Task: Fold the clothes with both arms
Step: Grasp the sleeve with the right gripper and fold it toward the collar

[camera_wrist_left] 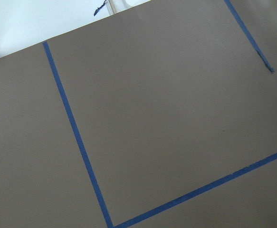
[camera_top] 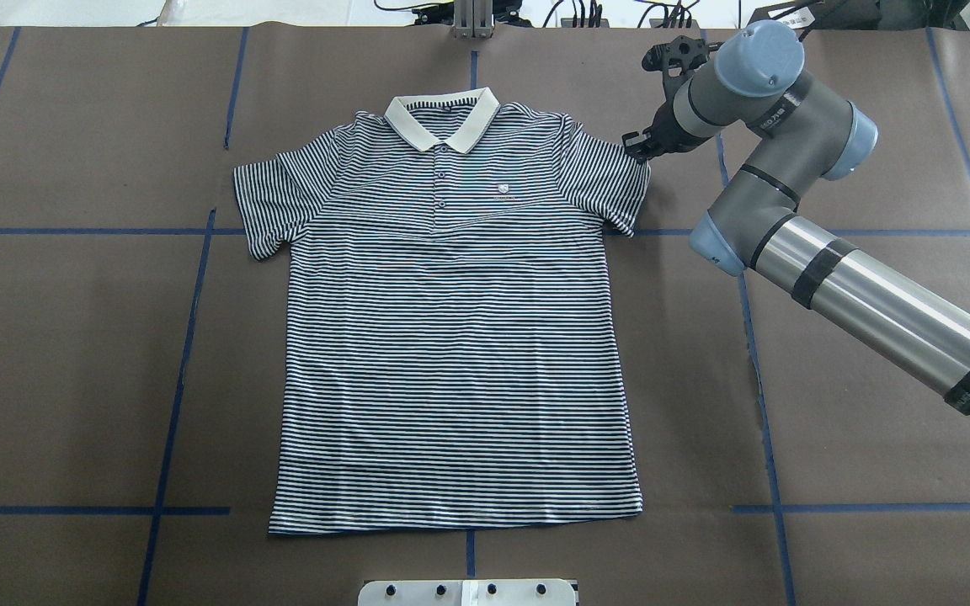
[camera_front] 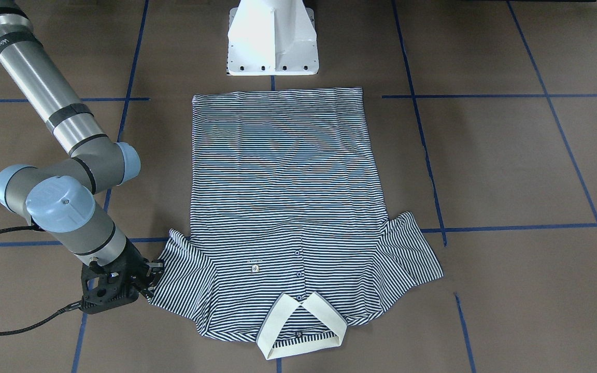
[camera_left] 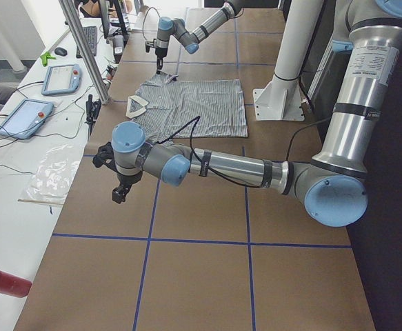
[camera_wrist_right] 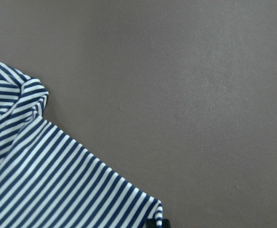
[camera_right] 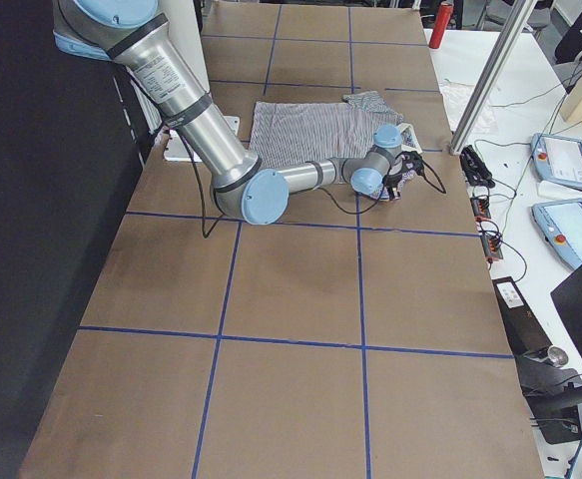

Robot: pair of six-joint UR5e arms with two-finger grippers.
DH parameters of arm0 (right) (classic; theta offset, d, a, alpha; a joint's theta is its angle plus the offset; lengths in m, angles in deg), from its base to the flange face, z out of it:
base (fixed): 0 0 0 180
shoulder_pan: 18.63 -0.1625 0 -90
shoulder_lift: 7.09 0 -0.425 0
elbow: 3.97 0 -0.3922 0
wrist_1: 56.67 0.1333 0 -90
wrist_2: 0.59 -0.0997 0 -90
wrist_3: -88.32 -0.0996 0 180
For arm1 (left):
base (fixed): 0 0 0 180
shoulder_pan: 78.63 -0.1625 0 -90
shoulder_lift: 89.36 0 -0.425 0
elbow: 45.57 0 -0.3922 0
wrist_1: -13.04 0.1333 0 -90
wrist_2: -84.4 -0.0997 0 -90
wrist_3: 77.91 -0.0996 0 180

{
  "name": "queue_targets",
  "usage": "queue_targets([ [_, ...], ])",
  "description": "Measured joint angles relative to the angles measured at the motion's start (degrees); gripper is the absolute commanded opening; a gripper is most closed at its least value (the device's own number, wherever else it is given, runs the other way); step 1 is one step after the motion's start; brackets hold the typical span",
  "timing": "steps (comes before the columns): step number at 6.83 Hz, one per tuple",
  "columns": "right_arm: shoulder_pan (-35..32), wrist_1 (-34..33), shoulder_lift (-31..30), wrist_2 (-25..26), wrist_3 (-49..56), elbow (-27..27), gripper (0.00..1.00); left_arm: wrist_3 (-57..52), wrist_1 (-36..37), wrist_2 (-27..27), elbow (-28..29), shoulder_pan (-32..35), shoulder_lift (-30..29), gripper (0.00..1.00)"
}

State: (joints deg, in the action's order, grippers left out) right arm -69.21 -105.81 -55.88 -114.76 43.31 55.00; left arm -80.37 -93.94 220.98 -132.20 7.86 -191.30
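The striped polo shirt (camera_top: 451, 337) lies flat and face up, its cream collar (camera_top: 443, 118) toward the far edge of the table. My right gripper (camera_top: 638, 147) sits low at the outer corner of one sleeve (camera_front: 184, 280), and it looks shut on that corner. In the right wrist view a dark fingertip (camera_wrist_right: 158, 223) touches the sleeve corner (camera_wrist_right: 81, 190). The other sleeve (camera_top: 270, 198) lies spread and untouched. My left gripper (camera_left: 120, 193) hangs over bare table well away from the shirt, and I cannot tell whether it is open or shut.
The white pedestal base (camera_front: 272, 39) stands just beyond the shirt's hem. Blue tape lines (camera_top: 190, 337) cross the brown table cover. A bench with tablets (camera_left: 25, 117), cables and a metal post (camera_left: 83, 48) runs along the table's far side.
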Motion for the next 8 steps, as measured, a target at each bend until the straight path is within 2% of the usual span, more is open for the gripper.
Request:
queue_targets([
  [3, 0.26, -4.44, 0.38, -4.01, -0.07, 9.41, 0.0, 0.0, 0.01, 0.0, 0.36, 0.0, 0.0, 1.0],
  [4, 1.54, -6.01, 1.26, -3.15, -0.23, 10.8, 0.0, 0.0, 0.01, 0.0, 0.39, 0.0, 0.04, 1.0],
  [5, 3.76, -7.05, 2.91, -0.07, -1.21, 10.61, 0.0, 0.0, 0.02, 0.0, 0.41, 0.0, 0.07, 1.0],
  [6, 6.46, -8.06, 6.51, 4.67, -2.94, 7.63, 0.0, 0.0, -0.06, 0.0, 0.55, 0.0, 0.06, 1.0],
  [8, 9.84, -8.58, 16.1, 12.47, -4.22, -3.67, 0.0, 0.0, -0.46, 0.0, 1.19, 0.0, -0.11, 1.0],
])
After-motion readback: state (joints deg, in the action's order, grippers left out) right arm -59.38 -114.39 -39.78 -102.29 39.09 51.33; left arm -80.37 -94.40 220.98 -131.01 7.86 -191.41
